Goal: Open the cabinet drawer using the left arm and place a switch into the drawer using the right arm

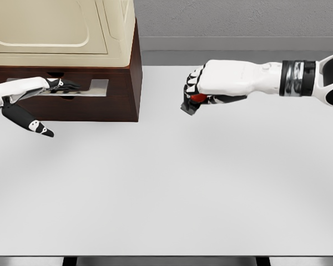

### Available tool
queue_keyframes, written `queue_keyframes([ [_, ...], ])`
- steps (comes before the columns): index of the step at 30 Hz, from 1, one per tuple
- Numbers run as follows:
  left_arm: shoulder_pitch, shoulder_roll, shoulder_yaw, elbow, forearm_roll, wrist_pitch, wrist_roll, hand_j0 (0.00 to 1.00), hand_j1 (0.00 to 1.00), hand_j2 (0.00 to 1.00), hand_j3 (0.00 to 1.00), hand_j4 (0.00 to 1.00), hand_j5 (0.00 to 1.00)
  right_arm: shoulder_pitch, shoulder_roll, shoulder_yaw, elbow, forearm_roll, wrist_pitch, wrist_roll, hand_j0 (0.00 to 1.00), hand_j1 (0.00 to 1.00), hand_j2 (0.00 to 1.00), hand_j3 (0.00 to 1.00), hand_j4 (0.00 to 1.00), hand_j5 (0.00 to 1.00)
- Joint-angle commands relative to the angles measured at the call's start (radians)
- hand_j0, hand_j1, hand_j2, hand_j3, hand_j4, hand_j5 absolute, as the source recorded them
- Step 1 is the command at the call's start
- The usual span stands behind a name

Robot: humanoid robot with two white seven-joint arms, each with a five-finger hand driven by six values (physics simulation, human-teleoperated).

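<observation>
Dark-brown wooden cabinet drawer [72, 88] sits at the white bench's [166, 188] far-left edge, left hand [30, 94] fingers hooked into its handle slot; wide bare bench separates it from the right hand [211, 83], clenched on a red-and-grey switch [193, 101] aloft

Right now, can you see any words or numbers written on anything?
None: no words, numbers or labels can be read on the cabinet, its drawer, the table, or the switch held in the right hand.
</observation>
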Motion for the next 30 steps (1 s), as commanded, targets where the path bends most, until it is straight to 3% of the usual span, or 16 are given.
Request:
queue_keyframes([
  [1,0.0,0.006,-0.01,-0.013,0.018,0.011,-0.007,1.0,1.0,1.0,1.0,1.0,1.0,-0.005,0.027,0.015,0.001,-0.006,0.003,-0.001,0.48,0.48,0.48,0.48,0.48,0.48],
  [12,0.008,0.029,-0.011,-0.038,0.136,0.077,-0.009,1.0,1.0,1.0,1.0,1.0,1.0,-0.126,0.049,0.128,-0.006,-0.008,0.014,-0.001,0.48,0.48,0.48,0.48,0.48,0.48],
  [30,0.006,0.076,-0.011,-0.048,0.179,0.12,-0.041,1.0,1.0,1.0,1.0,1.0,1.0,-0.247,0.07,0.207,-0.063,-0.051,0.097,-0.001,0.49,0.49,0.49,0.49,0.49,0.49],
])
